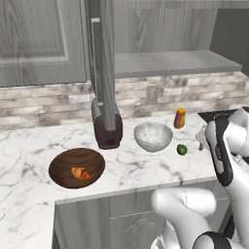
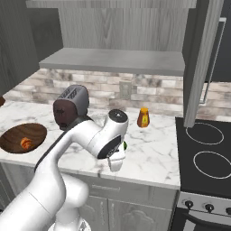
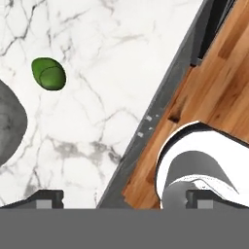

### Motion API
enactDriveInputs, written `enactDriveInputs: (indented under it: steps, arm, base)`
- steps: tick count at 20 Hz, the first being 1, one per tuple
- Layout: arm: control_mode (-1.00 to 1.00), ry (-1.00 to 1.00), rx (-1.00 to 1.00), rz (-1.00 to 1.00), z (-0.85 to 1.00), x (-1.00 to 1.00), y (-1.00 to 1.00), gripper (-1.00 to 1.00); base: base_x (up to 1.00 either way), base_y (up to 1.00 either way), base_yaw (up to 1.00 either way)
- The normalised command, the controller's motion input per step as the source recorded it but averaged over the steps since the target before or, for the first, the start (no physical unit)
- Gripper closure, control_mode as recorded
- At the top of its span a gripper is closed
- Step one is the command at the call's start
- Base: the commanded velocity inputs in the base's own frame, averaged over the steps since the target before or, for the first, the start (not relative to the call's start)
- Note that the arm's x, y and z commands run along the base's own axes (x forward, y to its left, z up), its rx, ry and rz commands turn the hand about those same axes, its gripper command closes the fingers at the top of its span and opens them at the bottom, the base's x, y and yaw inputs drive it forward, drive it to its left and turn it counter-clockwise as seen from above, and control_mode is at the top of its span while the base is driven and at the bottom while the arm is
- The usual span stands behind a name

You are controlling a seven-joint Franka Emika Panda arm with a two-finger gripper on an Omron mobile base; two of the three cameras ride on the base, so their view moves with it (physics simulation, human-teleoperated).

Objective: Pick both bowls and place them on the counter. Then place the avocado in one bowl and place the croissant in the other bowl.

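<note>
Desk: white marble with grey veins, set over grey cabinet fronts, with a brick backsplash and a plain grey shelf behind.
Left base view: both bowls are seen on the desk; the brown wooden bowl holds the croissant, and the pale marbled bowl stands well to its right with nothing seen in it.
Avocado: lies on the desk just right of the pale bowl; in the right base view it is largely covered by the arm, only a green sliver being seen.
Hand view: the avocado, the grey bowl's edge, the desk's front edge and a wooden floor are shown.
Gripper: spread wide, nothing between its fingertips.
Surroundings: 1 dark toaster, 1 orange bottle, 1 black stove with 2 rings.
Obstruction: 1 open cabinet door hangs before the toaster.
</note>
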Motion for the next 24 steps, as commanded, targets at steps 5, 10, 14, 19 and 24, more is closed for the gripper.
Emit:
enactDriveInputs:
  steps: [5, 10, 14, 19, 24]
  arm:
    - [-1.0, 0.05, 0.02, -0.19, -0.13, 0.59, -0.05, -1.0]
    - [-1.0, 0.06, 0.02, -0.12, -0.12, 0.51, -0.09, -1.0]
    - [-1.0, 0.04, 0.04, -0.07, -0.11, 0.38, -0.16, -1.0]
    - [-1.0, 0.04, 0.06, -0.02, -0.11, 0.32, -0.04, -1.0]
    - [-1.0, 0.05, 0.04, 0.0, -0.17, 0.26, 0.0, -1.0]
  base:
    - [0.0, 0.0, 0.0]
    - [0.0, 0.0, 0.0]
    - [0.0, 0.0, 0.0]
    - [0.0, 0.0, 0.0]
    - [0.0, 0.0, 0.0]
